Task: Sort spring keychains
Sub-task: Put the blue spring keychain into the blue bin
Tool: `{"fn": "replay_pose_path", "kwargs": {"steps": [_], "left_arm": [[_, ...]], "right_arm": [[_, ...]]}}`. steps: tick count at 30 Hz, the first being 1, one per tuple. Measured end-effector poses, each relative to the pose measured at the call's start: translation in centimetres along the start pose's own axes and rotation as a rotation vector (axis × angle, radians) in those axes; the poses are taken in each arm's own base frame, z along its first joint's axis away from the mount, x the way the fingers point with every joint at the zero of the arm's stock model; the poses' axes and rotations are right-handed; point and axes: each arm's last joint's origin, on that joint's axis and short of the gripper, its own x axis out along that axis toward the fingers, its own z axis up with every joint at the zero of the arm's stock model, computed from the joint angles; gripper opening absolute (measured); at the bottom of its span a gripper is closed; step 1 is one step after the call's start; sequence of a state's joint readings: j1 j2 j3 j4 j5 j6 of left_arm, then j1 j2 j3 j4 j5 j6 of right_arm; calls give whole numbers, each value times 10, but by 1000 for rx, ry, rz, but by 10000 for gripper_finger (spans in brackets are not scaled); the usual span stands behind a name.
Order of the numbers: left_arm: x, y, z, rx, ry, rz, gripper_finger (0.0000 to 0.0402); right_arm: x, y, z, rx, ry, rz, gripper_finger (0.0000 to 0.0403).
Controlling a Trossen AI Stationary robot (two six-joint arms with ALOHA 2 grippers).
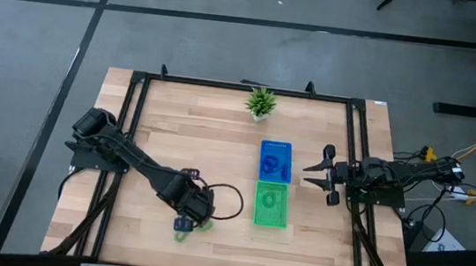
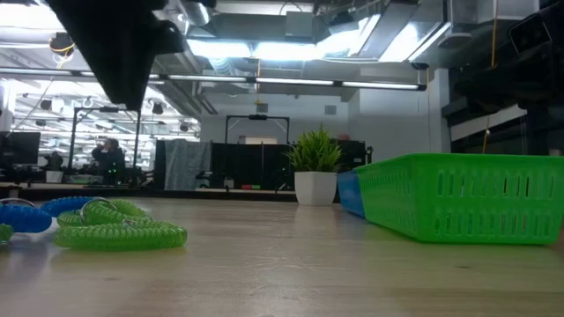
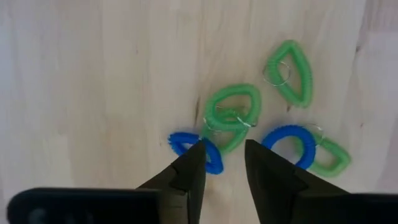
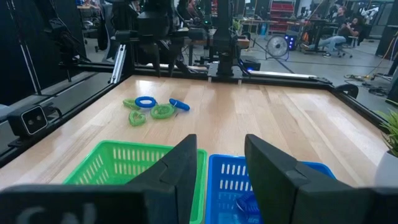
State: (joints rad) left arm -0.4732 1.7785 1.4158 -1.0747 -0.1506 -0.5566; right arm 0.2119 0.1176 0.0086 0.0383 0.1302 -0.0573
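Near the front edge of the table [image 1: 170,108], the left arm is stretched diagonally from its mount at the left side, and the left gripper [image 3: 222,163] is pointed straight down over a small cluster of spring keychains. Its two dark fingers [image 3: 189,169] are seen parted with a clear gap and nothing held between them. One fingertip is placed at the end of a blue coiled keychain [image 3: 196,151]; whether it touches cannot be told. A light green keychain [image 3: 233,109] is lain just ahead of the gap, overlapping a second green loop beneath it. Another blue ring [image 3: 290,144] is found beside the other finger, resting against a green loop [image 3: 331,157], and one more green keychain [image 3: 290,71] is set a little apart, farther out. Each is a tightly coiled plastic loop, some with a thin metal ring attached.

The right gripper [image 4: 221,162] is held at the table's right side, level to the right of the green tray [image 4: 118,163] and blue tray [image 4: 227,177], its fingers parted and empty. Keychains are already seen inside both trays in the high view.
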Motion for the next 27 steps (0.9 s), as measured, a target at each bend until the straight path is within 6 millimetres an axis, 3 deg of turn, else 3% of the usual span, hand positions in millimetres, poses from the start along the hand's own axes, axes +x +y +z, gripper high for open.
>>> {"fn": "replay_pose_path", "kwargs": {"steps": [10, 13, 20, 27], "left_arm": [[2, 0, -6, -123, 57, 17, 179], [11, 0, -12, -124, 68, 34, 193], [42, 1, -38, -167, 141, 92, 195], [62, -6, -43, -171, 64, 25, 186]], "right_arm": [[0, 0, 0, 0, 0, -1, 136], [0, 0, 0, 0, 0, 0, 136], [0, 0, 0, 0, 0, 0, 136], [0, 0, 0, 0, -1, 0, 136]]}}
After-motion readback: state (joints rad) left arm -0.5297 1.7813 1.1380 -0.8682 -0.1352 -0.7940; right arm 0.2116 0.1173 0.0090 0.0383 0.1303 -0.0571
